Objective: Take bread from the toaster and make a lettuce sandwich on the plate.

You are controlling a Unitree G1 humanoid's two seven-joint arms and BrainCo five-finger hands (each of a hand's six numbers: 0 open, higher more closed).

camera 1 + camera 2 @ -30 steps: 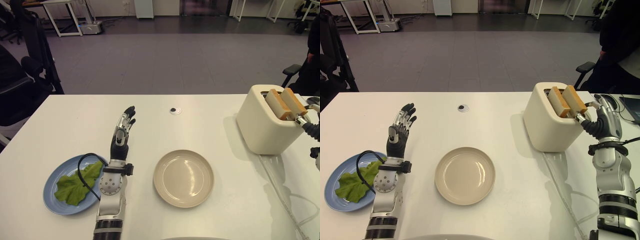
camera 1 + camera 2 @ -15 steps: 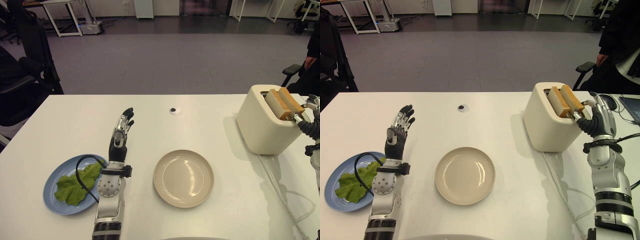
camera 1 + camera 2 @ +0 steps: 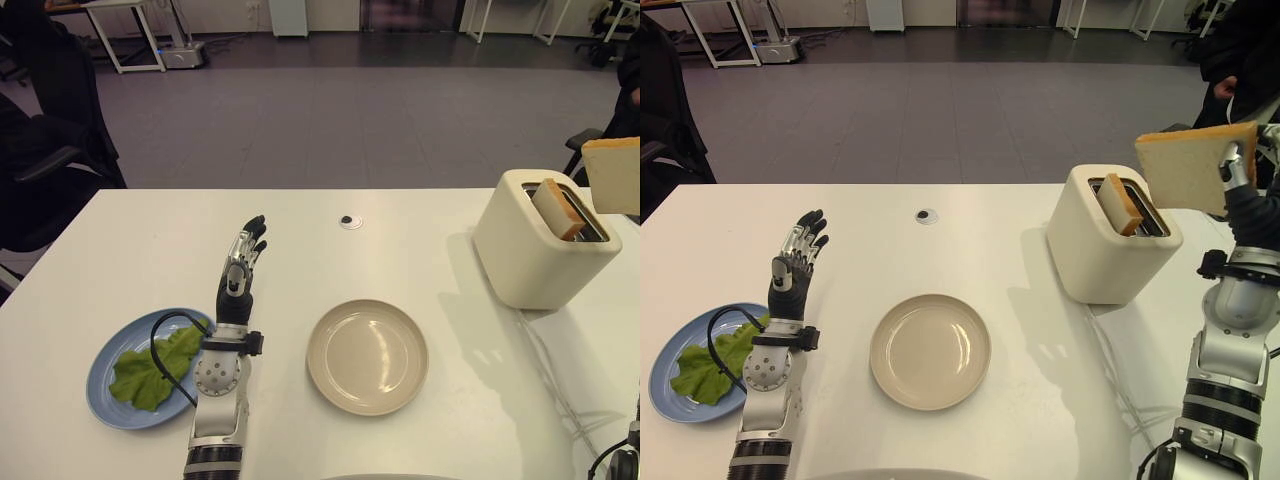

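1. Bread slice [image 3: 615, 172] hangs in the air, up and right of the toaster [image 3: 540, 255]; a second slice [image 3: 558, 208] stands in a slot. Left hand [image 3: 240, 268], fingers straight and holding nothing, is just beside the blue plate [image 3: 97, 385] of lettuce [image 3: 150, 368].
2. Right hand [image 3: 1245, 170] is clamped on that slice's edge. The beige plate [image 3: 930, 350] sits mid-table.

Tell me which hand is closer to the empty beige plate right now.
Left. The left hand is open, just left of the plate, beside the blue plate. The right hand is high above and right of the toaster, holding a bread slice.
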